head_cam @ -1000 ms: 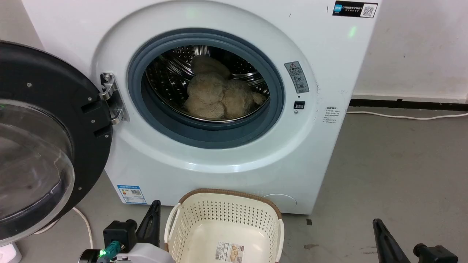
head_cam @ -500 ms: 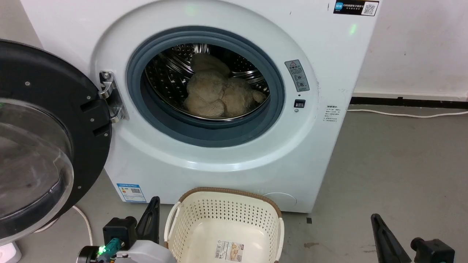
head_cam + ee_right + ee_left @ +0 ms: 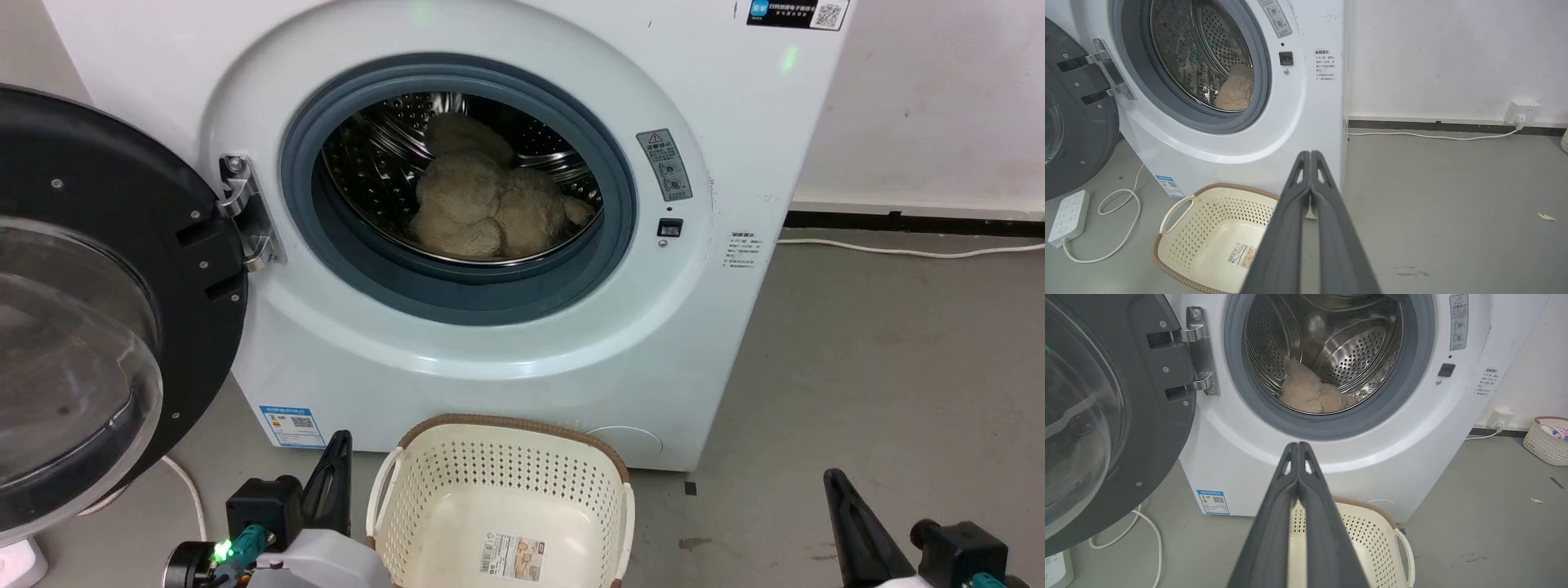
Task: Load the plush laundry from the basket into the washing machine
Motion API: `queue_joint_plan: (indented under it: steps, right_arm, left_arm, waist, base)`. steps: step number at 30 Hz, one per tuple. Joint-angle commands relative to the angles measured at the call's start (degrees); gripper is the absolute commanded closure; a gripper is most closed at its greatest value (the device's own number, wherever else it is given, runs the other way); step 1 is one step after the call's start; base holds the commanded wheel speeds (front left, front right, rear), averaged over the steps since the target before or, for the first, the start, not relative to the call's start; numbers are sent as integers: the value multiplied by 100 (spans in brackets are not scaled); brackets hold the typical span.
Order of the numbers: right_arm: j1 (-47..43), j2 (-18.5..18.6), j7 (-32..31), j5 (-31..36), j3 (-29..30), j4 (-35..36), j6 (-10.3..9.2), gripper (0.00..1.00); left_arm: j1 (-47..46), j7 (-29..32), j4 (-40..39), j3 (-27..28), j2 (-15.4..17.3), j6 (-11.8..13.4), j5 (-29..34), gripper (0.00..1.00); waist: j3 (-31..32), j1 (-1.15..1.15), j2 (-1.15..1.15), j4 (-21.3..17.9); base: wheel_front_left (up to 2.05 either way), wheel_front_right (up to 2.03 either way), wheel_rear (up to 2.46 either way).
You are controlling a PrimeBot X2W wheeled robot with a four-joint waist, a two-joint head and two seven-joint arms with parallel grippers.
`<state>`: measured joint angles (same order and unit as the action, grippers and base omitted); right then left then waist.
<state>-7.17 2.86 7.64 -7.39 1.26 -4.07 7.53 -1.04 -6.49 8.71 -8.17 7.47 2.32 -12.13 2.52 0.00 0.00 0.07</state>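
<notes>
Head view creeps a bit vs 1 s back: a camera shift, both grippers move slightly too. Plush (image 3: 490,208) stays in washer (image 3: 490,392) drum, basket (image 3: 506,425) bare, so load looks done. L gripper (image 3: 1298,446) & R gripper (image 3: 1310,154) sit low, both jaws pressed together, holding nothing. Door (image 3: 122,245) wide open. Grey floor (image 3: 882,367), white wall (image 3: 939,106), cable (image 3: 898,251) along skirting.

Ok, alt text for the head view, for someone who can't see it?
The plush laundry lies in the drum of the washing machine, door open at left. The basket sits on the floor in front, bare bottom showing.
</notes>
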Motion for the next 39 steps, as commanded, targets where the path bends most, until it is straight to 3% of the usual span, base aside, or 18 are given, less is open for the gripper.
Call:
queue_joint_plan:
  steps: [1, 39]
  right_arm:
    - [130, 1, -17, 63, -12, 42, -2, 100]
    - [431, 1, -400, 410, -70, 229, -3, 100]
  left_arm:
    - [38, 23, -53, 40, -33, -29, 65, 100]
    - [72, 344, -472, 438, -251, -133, 654, 100]
  waist:
    - [-3, 0, 0, 0]
    - [-131, 0, 0, -4]
  base:
    - [0, 0, 0]
    - [0, 0, 0]
